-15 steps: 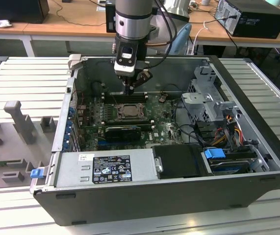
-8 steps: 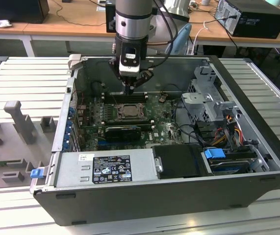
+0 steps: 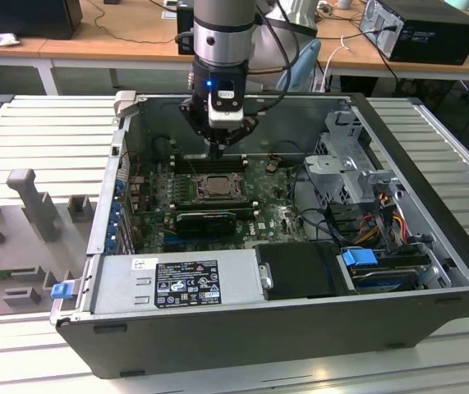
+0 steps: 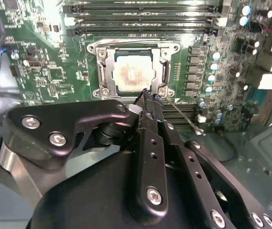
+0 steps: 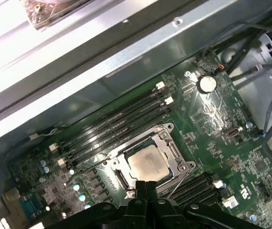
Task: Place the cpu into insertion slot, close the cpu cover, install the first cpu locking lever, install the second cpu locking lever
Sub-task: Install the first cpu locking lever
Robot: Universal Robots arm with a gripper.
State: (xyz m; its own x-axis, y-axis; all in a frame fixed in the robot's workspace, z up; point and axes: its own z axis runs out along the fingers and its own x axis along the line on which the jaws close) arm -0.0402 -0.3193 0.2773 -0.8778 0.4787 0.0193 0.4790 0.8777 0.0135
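I see the black tool (image 4: pixel 147 96) pinched together, empty, just beside the thin silver metal cover frame (image 4: pixel 166 64); the silvery-grey square chip (image 4: pixel 132 74) sits inside it.

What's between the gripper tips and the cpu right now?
Only one side of the cpu cover, the silver frame lying around the cpu. The second wrist view shows the gripper, shut, at that frame's outer edge.

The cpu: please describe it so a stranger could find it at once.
Inside the open computer case lies a green circuit board. Beside its black memory slots sits the cpu cover, a silver frame. The cpu is the plain silvery square in that frame's window.
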